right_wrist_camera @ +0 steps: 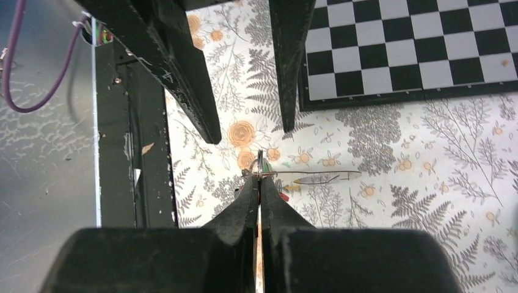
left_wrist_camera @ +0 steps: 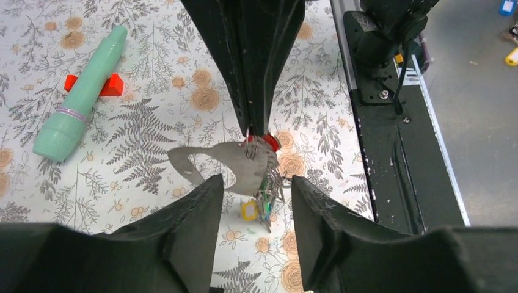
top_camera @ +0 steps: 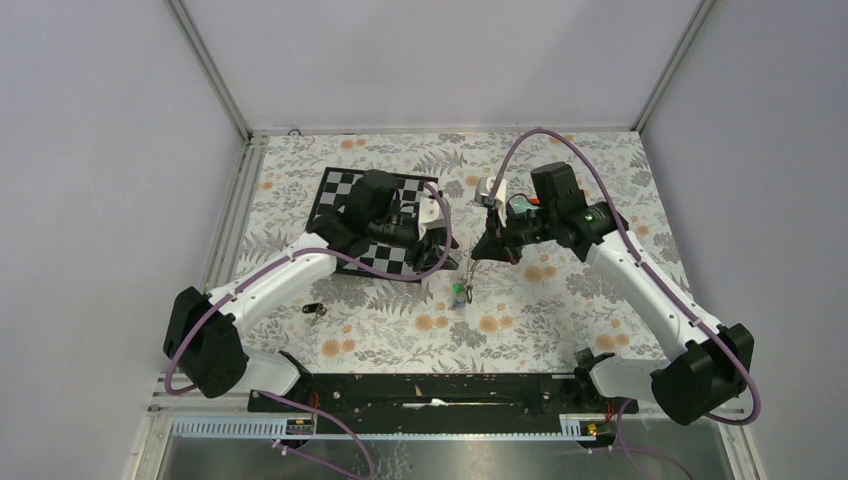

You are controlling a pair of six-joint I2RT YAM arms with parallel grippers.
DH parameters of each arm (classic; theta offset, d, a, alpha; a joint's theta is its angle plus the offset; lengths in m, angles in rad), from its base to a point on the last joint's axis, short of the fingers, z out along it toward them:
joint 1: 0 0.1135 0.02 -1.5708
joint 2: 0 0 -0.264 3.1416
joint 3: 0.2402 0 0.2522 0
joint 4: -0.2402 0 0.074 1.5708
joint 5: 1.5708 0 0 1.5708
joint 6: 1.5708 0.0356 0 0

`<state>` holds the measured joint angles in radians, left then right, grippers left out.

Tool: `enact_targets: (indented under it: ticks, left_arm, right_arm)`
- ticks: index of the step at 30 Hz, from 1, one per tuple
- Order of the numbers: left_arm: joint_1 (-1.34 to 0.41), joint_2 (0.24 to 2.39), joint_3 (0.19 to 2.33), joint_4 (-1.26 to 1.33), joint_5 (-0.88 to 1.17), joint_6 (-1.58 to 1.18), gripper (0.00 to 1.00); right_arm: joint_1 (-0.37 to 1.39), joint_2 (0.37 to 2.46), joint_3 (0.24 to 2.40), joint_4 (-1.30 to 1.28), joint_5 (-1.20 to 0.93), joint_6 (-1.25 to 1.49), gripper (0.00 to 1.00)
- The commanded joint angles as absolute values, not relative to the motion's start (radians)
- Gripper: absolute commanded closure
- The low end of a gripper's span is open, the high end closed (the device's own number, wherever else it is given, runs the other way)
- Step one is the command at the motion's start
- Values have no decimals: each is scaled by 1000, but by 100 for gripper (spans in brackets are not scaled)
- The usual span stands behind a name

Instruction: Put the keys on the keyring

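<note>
Right end effector (right_wrist_camera: 259, 182) (jaws together) on keyring (right_wrist_camera: 260, 162)

We see bright, even light in all three pictures. It seems to come from above, since the shadows under the arms on the flowery table (top_camera: 560, 320) are soft and pale. From the top the picture is clear, but the keys (top_camera: 459, 293) are too tiny to tell apart. In the left wrist view the dark fingers (left_wrist_camera: 177, 238) of the left gripper (left_wrist_camera: 256, 183) sit close to the lens and look fuzzy, while the green tube (left_wrist_camera: 82, 94) is sharp. In the right wrist view the right gripper (right_wrist_camera: 259, 181) is almost pure black. The keyring (right_wrist_camera: 330, 173) is a faint thin line, and the metal plate (right_wrist_camera: 43, 183) shines in blotches.
</note>
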<state>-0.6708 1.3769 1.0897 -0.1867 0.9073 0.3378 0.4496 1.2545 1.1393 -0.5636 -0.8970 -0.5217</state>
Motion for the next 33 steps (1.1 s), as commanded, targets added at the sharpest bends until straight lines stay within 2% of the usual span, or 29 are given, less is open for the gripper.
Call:
enact_targets:
  ticks: [1,6,10,21,33]
  left_arm:
    - [-666,1397,1182,-265,886,508,47]
    - [-675,1450,1242,-274,906,510,41]
    - [-706,1487,1270,-270,923,504,42]
    - [-727,1542,1305,-230,956,458,67]
    - [-730,1560,1298,-180,977,402,78]
  right_arm:
    - [457,1265,1232,-702,-803,-599,100]
    - [461,1269,1261,-757,-743,-613,100]
    - [463,1272,1268,-771,-723,-611,100]
    - [463,1266,1235,-733,-739,-592,100]
    - [463,1255,1223,-712,-745,-581,100]
